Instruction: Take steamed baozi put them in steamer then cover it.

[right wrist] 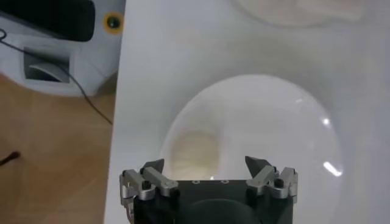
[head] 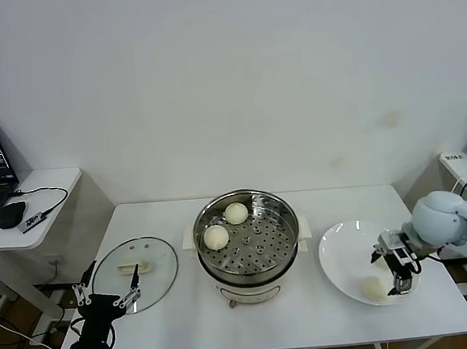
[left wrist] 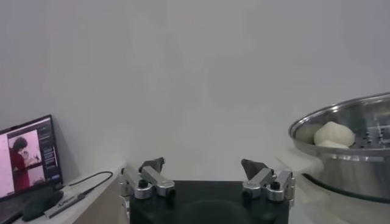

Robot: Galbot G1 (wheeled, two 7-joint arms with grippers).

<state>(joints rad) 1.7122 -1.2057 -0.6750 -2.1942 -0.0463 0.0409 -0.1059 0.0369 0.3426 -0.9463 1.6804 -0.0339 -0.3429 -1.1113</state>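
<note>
Loading of the steamer (head: 247, 238) is the step in hand, about half done by my judgement. Two buns already lie on its perforated tray, one (head: 236, 213) toward the back and one (head: 216, 237) at the left side of the tray. One more bun (head: 374, 288) rests on the white plate (head: 341, 255), which stands on the table (head: 341, 206) to the right of the steamer. I can see only three buns; a fourth one does not show in any view.

The right gripper (head: 394, 277) hangs over the near right part of the plate, just beside this bun, with its jaws spread wide and nothing between them. In the right wrist view the gripper (right wrist: 210, 165) looks down on the plate (right wrist: 292, 134), and the bun (right wrist: 194, 149) sits under the gap, a little toward one finger. The next move probably calls for centring the jaws over the bun, going down and closing softly, because the dough can be squeezed or can slide on the smooth plate.

The left gripper (head: 107, 298) waits high at the front left edge of the table, near the glass lid (head: 136, 273), also released and empty. The lid lies flat to the left of the steamer, so the covering is not yet done.
</note>
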